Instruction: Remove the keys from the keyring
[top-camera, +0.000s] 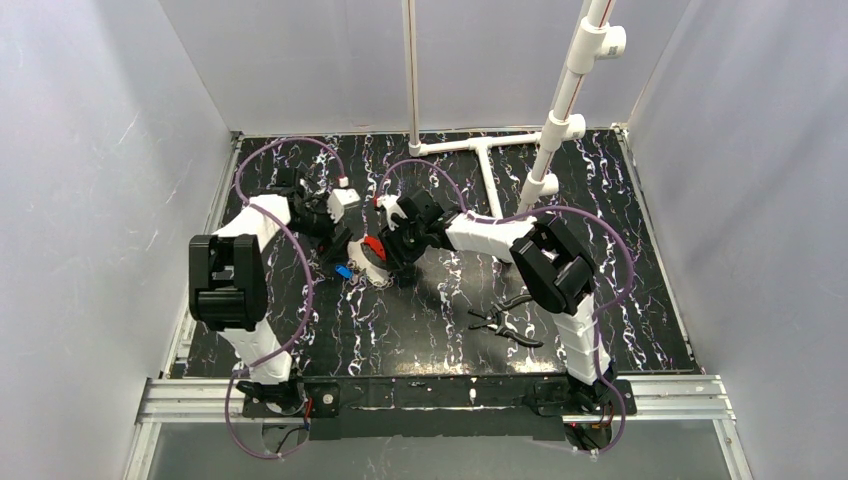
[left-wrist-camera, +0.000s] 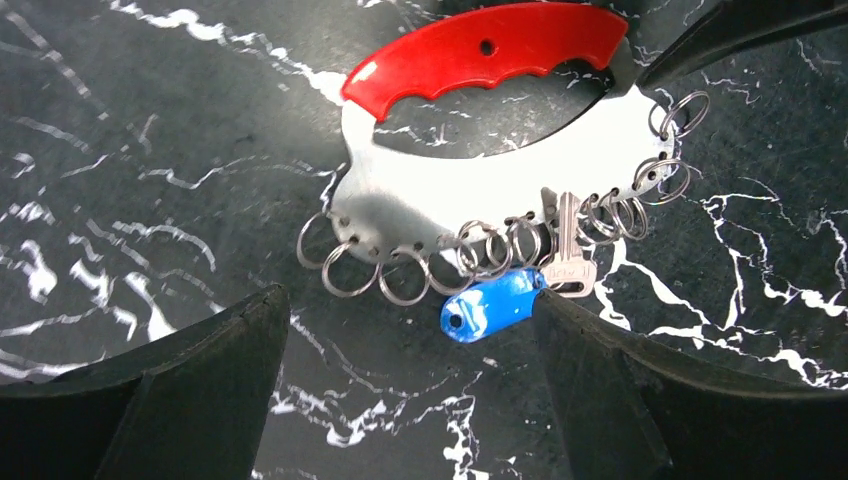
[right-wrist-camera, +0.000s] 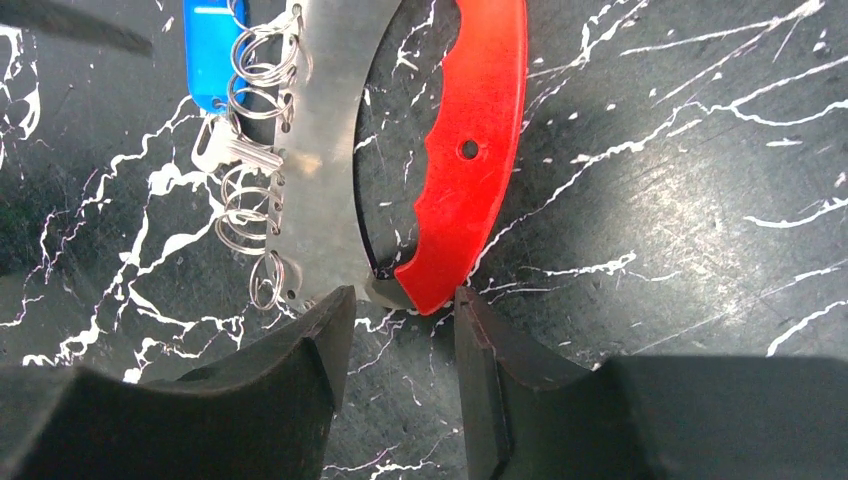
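Keyring (left-wrist-camera: 450, 180) flat on the marbled table (left-wrist-camera: 150, 150), between the two arms. It is a silvery crescent plate with a red grip (left-wrist-camera: 480, 50) and a row of split rings (left-wrist-camera: 405, 280) along the curved edge. One silver key (left-wrist-camera: 570, 250) and a blue-headed piece (left-wrist-camera: 490, 305) hang near mid-row, neither yet off.

Right gripper (right-wrist-camera: 400, 305) sits low at the plate's end, jaws narrowed either side of the tip where grip meets plate. We cannot tell whether they pinch it. We read this as an anchor against sliding.

Left gripper (left-wrist-camera: 410, 310) hovers above, jaws spread wide, blue piece framed between them. We judge it lined up for the pull.

Pliers (top-camera: 505, 322) lie apart, near the right arm.
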